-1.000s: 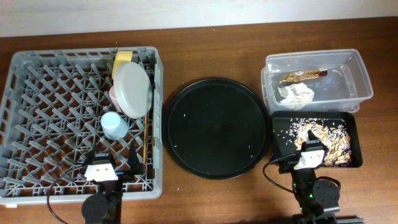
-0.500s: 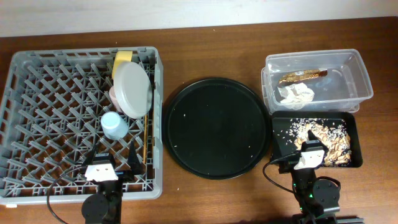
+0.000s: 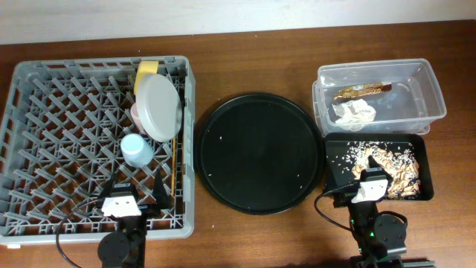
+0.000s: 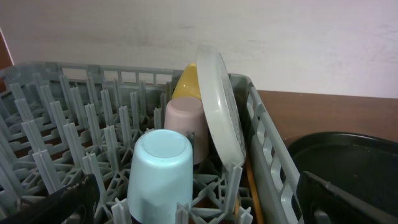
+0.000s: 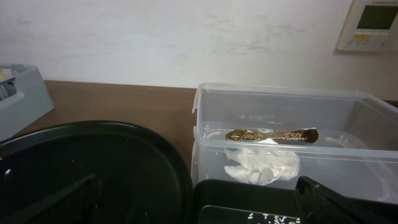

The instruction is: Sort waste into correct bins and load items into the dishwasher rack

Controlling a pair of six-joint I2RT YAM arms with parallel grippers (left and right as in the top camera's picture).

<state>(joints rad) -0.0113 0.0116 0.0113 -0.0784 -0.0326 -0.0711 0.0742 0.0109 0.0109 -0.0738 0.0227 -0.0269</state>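
The grey dishwasher rack holds the light-blue cup, the pink cup, the grey-white plate on edge, the yellow bowl and the chopsticks. The clear tub holds the white napkin and the gold-brown wrapper. The black rectangular tray holds the food scraps. My left gripper is open and empty over the rack's near edge, in front of the blue cup. My right gripper is open and empty at the near edge of the tray.
A large round black tray with a few crumbs lies between the rack and the bins. Brown tabletop shows at the back and front. A white wall stands behind the table.
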